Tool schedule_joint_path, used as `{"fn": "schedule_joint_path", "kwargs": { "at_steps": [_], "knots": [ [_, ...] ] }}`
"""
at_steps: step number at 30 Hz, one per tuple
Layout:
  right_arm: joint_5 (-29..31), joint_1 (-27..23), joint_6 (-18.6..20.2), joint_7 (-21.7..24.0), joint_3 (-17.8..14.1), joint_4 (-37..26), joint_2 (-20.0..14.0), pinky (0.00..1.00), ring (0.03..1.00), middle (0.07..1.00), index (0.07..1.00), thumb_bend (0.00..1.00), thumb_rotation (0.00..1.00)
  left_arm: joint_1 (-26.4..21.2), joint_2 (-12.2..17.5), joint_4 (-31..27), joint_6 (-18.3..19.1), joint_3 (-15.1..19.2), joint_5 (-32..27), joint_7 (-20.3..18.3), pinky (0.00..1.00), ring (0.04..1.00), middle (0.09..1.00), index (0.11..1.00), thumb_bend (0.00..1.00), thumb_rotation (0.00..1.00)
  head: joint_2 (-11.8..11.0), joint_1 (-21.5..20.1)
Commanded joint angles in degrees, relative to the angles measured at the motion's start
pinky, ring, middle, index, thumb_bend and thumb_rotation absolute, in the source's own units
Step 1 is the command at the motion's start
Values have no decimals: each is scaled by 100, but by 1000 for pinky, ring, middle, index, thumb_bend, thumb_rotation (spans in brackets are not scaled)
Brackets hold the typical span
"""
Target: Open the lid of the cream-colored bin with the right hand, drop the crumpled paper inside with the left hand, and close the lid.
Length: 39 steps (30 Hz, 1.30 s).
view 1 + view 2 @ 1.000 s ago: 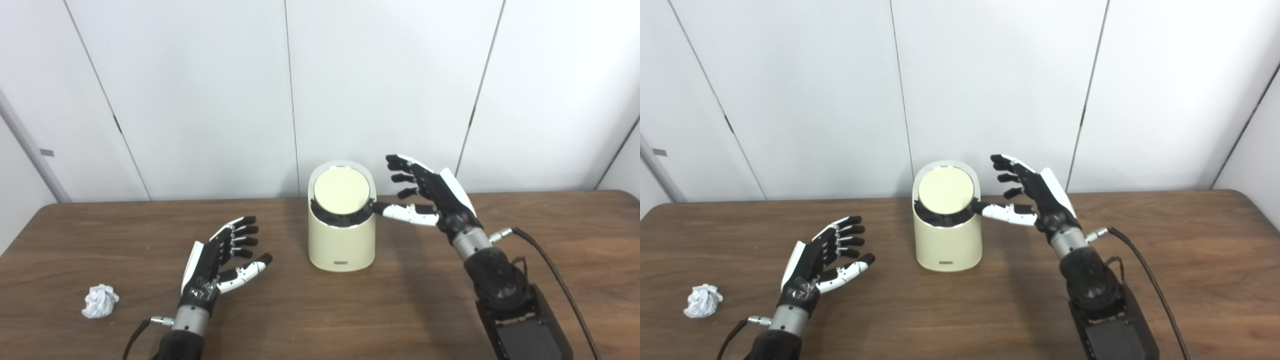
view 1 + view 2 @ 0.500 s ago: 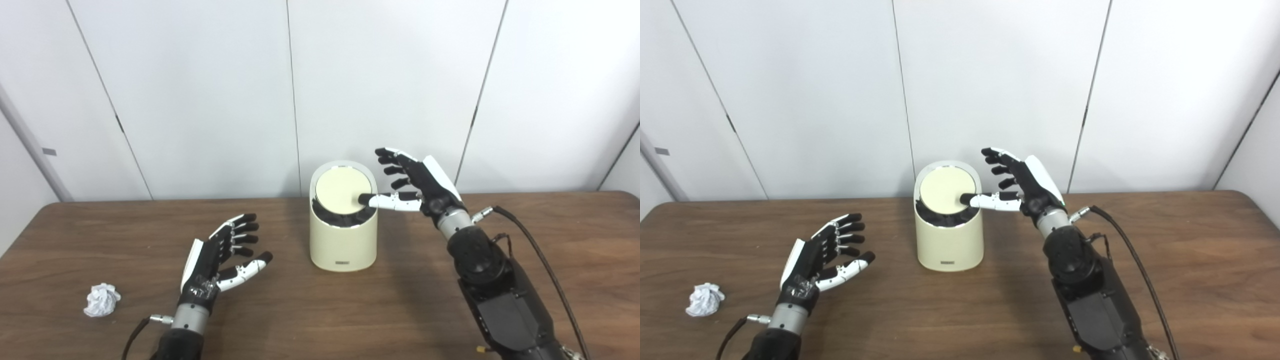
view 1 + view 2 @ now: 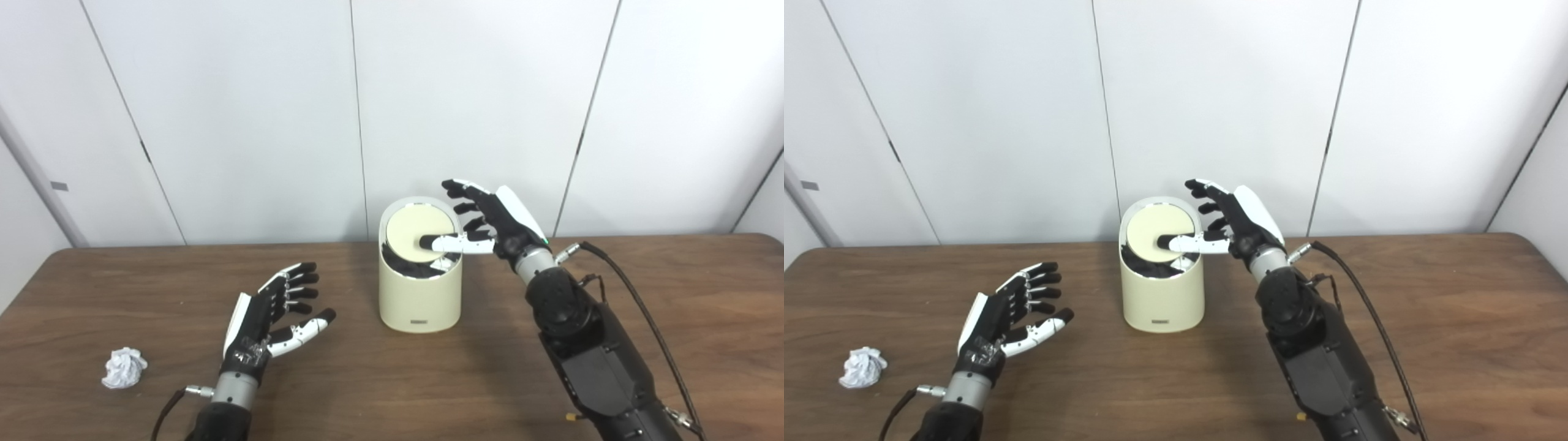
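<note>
- The cream-colored bin [image 3: 420, 288] is stood upright near the middle of the brown table [image 3: 551, 294], and all places below are given from it.
- Its round lid [image 3: 411, 229] is seen tilted, with a dark gap shown along its lower edge.
- The right hand [image 3: 490, 219] is held just right of the bin's top, fingers spread and nothing gripped; its thumb [image 3: 450, 243] is held over the lid, not touching it.
- The left hand [image 3: 269, 318] is held left of the bin and nearer the camera, apart from it, with fingers spread wide and nothing held.
- The crumpled paper [image 3: 124, 367] is found on the table far left of the bin, well beyond the left hand and apart from it.
</note>
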Motion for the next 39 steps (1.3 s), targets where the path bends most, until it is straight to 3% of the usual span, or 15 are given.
{"fn": "schedule_joint_path", "kwargs": {
  "at_steps": [1,26,29,39],
  "knots": [
    [-25,-350,-79,-111,-16,-115,50,611,795,852,859,770,421,-142,-6,-230,-109,1,-32,28,623,710,770,800,631,78,6,-7],
    [-512,-460,-2,41,481,53,-21,650,796,855,851,839,356,-82,-63,-349,-18,-37,67,74,602,701,769,799,631,79,95,18],
    [-517,-454,27,44,484,66,-24,637,793,859,853,830,336,-72,-65,-370,2,-28,44,67,610,702,769,799,631,81,102,29],
    [-435,-422,40,-3,396,177,-33,605,773,863,851,661,355,-54,-23,-351,-15,-18,31,46,604,699,767,796,633,102,121,13]
  ]
}}
